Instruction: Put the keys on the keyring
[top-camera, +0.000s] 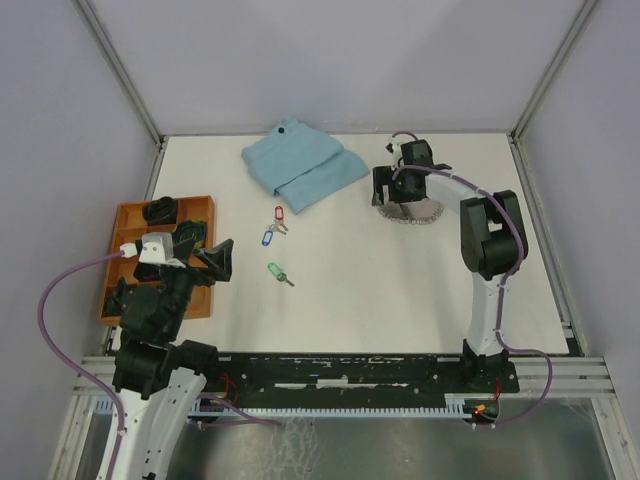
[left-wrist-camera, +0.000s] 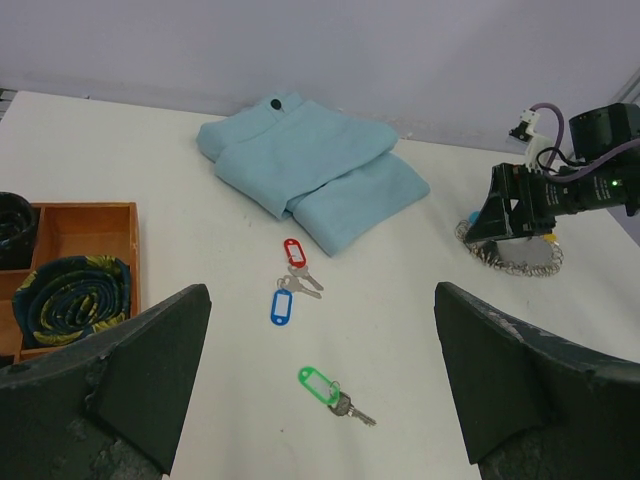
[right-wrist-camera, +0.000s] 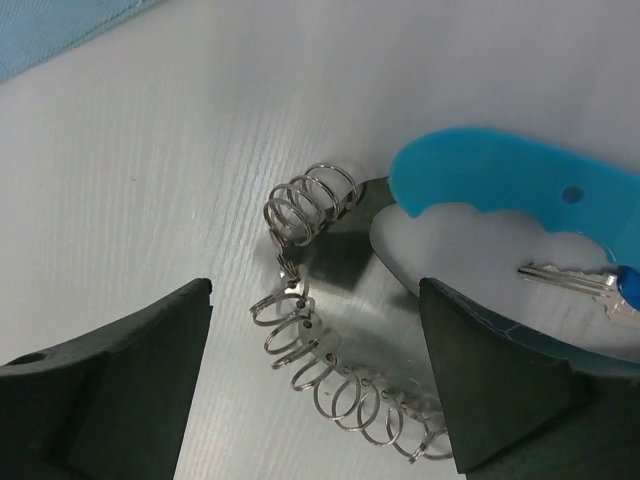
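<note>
- Three keys (top-camera: 267, 237) lie loose near centre frame.
- Right gripper (right-wrist-camera: 315, 300), jaws spread, straddles keyring (right-wrist-camera: 298, 208), upper right of top view.
- Left gripper (left-wrist-camera: 320, 292) released, lower left.

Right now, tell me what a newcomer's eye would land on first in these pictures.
The folded light-blue cloth at the far middle of the table stands out first. In front of it lie the red-tagged key, the blue-tagged key and, nearest, the green-tagged key. At the far right the open right gripper hangs over the keyring.
</note>
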